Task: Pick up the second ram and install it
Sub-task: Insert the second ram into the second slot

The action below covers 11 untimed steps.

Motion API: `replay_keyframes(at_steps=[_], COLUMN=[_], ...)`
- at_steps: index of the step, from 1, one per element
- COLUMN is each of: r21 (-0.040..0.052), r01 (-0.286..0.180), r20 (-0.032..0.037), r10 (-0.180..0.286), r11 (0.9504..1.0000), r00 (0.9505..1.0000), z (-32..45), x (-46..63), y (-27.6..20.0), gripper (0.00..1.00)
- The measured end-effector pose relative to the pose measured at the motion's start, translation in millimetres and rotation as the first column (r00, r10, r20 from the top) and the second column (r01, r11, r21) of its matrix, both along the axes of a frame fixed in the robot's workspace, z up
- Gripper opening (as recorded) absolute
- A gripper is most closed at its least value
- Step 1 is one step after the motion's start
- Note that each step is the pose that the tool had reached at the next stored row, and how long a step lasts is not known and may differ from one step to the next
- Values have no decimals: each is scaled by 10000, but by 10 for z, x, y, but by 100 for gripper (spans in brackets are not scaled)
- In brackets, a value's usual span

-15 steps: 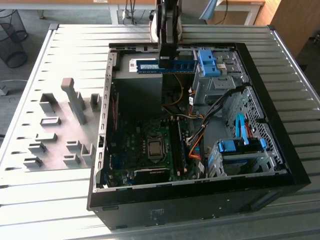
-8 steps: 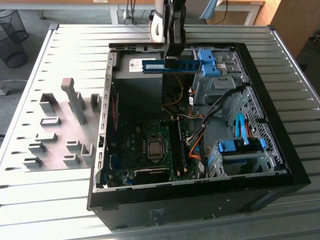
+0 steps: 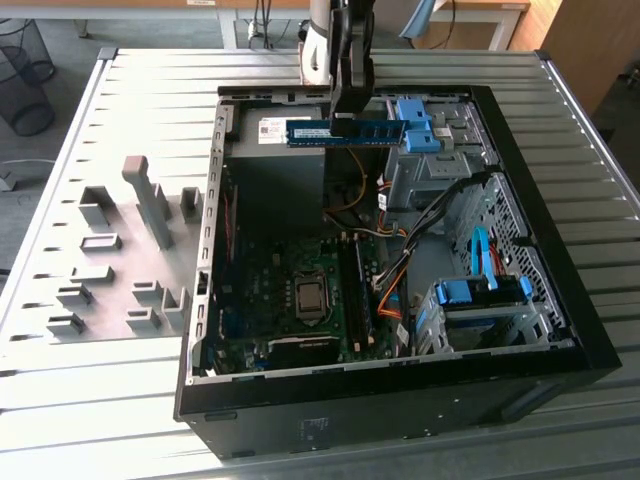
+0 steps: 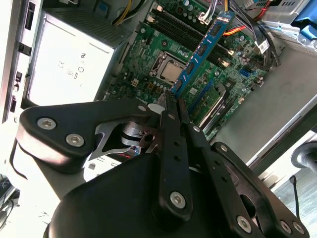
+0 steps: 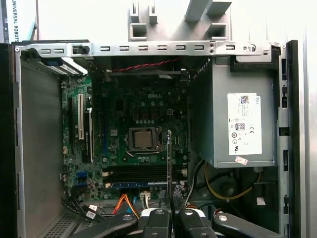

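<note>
The second ram (image 3: pixel 345 132), a long blue stick with black chips, hangs level above the far part of the open computer case (image 3: pixel 560 330). My gripper (image 3: pixel 347 112) is shut on its middle from above. In the second wrist view the ram (image 4: pixel 200 52) reaches out from the closed fingers (image 4: pixel 168 111) over the green motherboard (image 4: pixel 148 59). In the first wrist view the ram (image 5: pixel 170 163) shows edge-on as a thin line above the fingers (image 5: pixel 158 220), crossing the dark memory slots (image 5: pixel 141 172). In the exterior view the memory slots (image 3: pixel 357 295) lie lower and nearer, beside the processor socket (image 3: pixel 310 297).
A grey power supply (image 5: pixel 233 119) fills one corner of the case beside the slots. Orange and black cables (image 3: pixel 395 290) run near the slots. Blue-handled drive cages (image 3: pixel 480 295) stand at the exterior view's right. A grey fixture plate (image 3: pixel 110 270) with holders lies at the exterior view's left.
</note>
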<state>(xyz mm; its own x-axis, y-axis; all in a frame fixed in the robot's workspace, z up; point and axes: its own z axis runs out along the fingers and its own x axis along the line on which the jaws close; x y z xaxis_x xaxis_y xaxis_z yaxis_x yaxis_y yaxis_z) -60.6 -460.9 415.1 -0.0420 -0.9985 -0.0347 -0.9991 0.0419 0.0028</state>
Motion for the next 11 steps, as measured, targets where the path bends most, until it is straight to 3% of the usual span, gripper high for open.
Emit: replay_keyframes(at_steps=[11], r21=[-9], r01=[146], r20=[0], r10=[-146], r11=[9999], r00=[9999], z=[-2], x=[1], y=[0], gripper=[13])
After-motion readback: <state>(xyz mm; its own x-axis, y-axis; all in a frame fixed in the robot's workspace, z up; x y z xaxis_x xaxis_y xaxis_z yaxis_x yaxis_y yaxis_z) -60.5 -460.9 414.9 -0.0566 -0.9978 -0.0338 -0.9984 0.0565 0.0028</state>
